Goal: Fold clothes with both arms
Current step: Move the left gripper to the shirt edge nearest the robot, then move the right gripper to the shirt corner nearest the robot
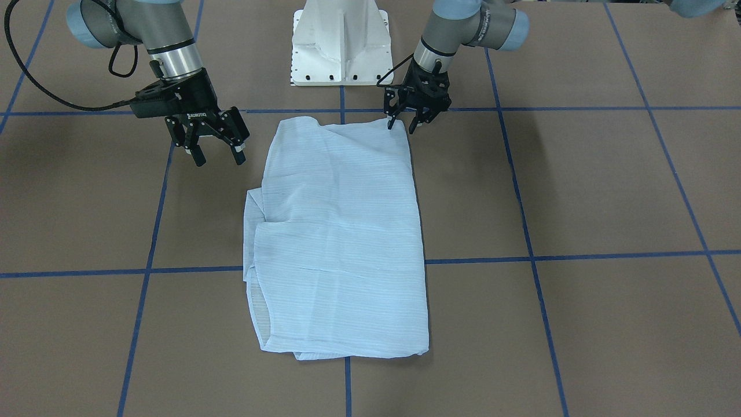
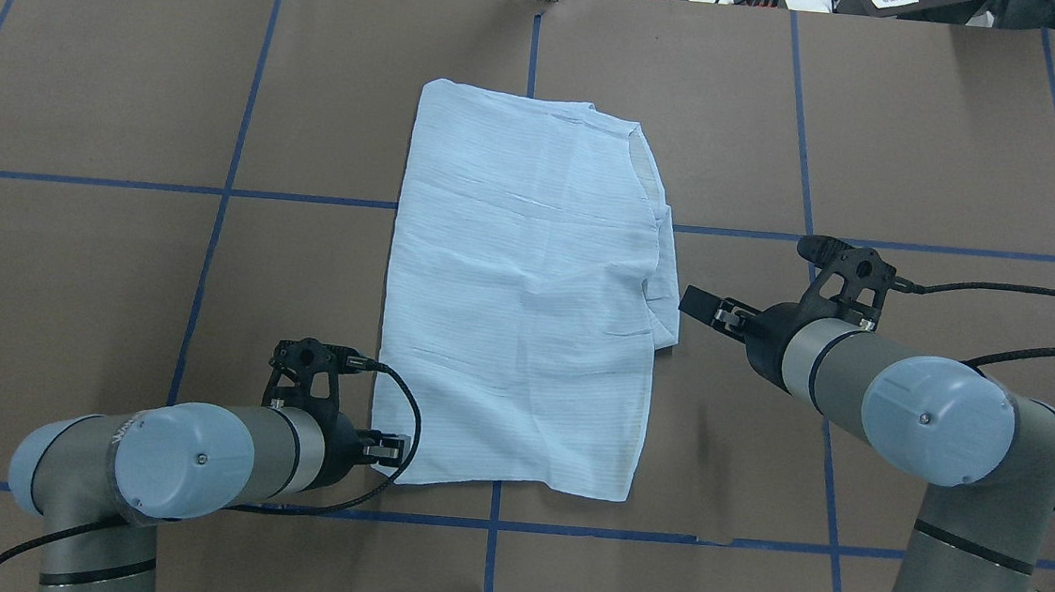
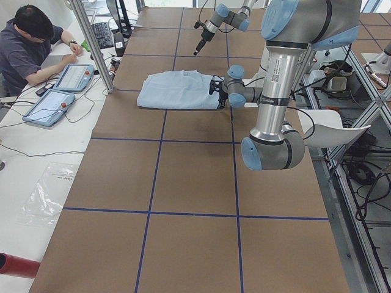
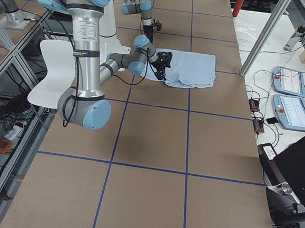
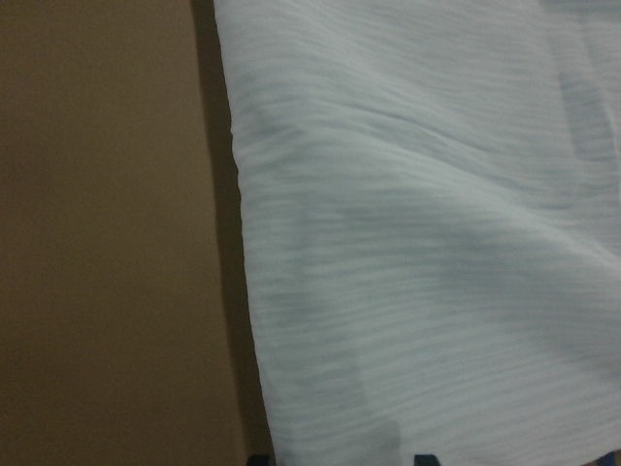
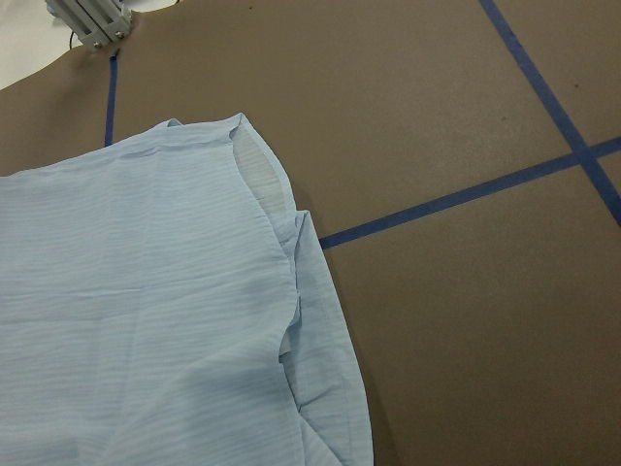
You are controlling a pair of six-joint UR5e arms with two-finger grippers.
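Front-facing view: the light-blue shirt (image 1: 341,231) lies flat on the brown table (image 1: 579,191), folded into a rough rectangle. Its long axis runs from the white base (image 1: 341,46) straight out toward the far side, across a blue tape line (image 1: 608,255). The end by the base is the narrower one. The left gripper (image 1: 403,126) stands at the shirt's near corner with its fingers a little apart, one tip at the cloth's edge. The right gripper (image 1: 217,153) hangs just beside the opposite long edge with its fingers spread wide and nothing between them.

Overhead view: the shirt (image 2: 523,296) sits at the middle of the table, lengthwise away from the robot. The left gripper (image 2: 388,450) is at its near left corner. The right gripper (image 2: 701,307) is just off the middle of its right edge, where loose layers stick out.

Left side view: the shirt lies far down the table, with a seated person (image 3: 30,49) at a side desk.

Right side view: the shirt (image 4: 190,68) lies beyond the near arm.

Left wrist view: striped cloth fills most of the view, and its straight edge runs top to bottom against bare table.

Right wrist view: the shirt's (image 6: 146,311) far corner shows a sheer inner layer at an open edge.
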